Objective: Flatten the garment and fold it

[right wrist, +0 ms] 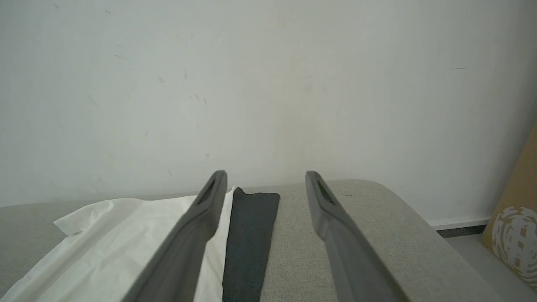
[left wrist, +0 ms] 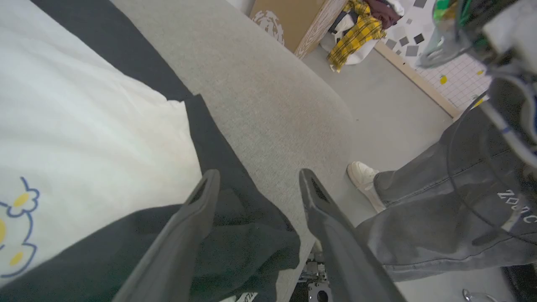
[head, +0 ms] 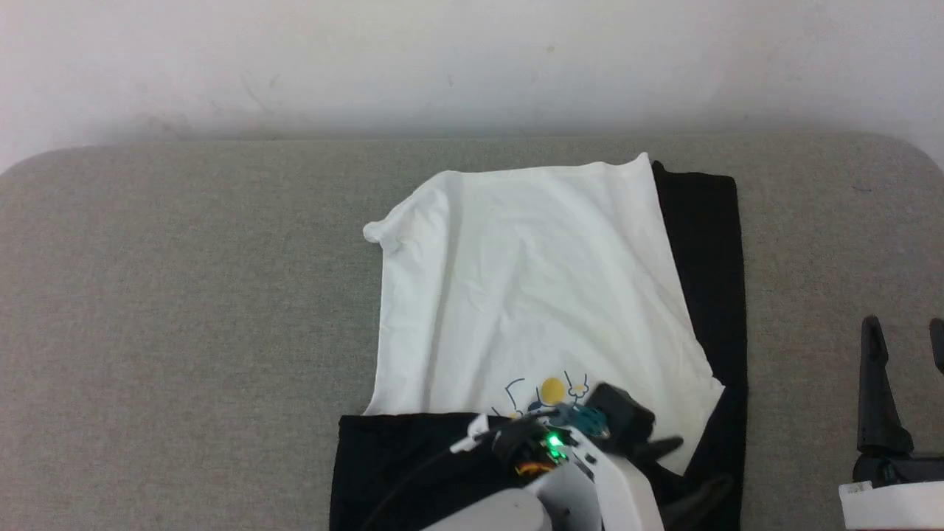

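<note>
The garment (head: 531, 295) lies on the grey table (head: 184, 295), white body spread flat, cartoon print near the front edge. One black sleeve (head: 708, 280) is folded along its right side; another black sleeve (head: 398, 464) lies across its near end. My left gripper (head: 682, 468) hovers at the garment's near right corner. In the left wrist view this gripper (left wrist: 258, 176) is open over rumpled black sleeve cloth (left wrist: 247, 243), holding nothing. My right gripper (head: 903, 346) stands open over bare table, right of the garment. Its wrist view shows that gripper (right wrist: 265, 176) empty, with the black sleeve (right wrist: 251, 235) ahead.
A pale wall runs behind the table's far edge. Past the table's rounded right end stands a person in grey trousers (left wrist: 440, 201) with a white shoe (left wrist: 363, 176). Beyond are a cardboard box (left wrist: 289, 16) and a yellow plaid cloth (left wrist: 356, 33).
</note>
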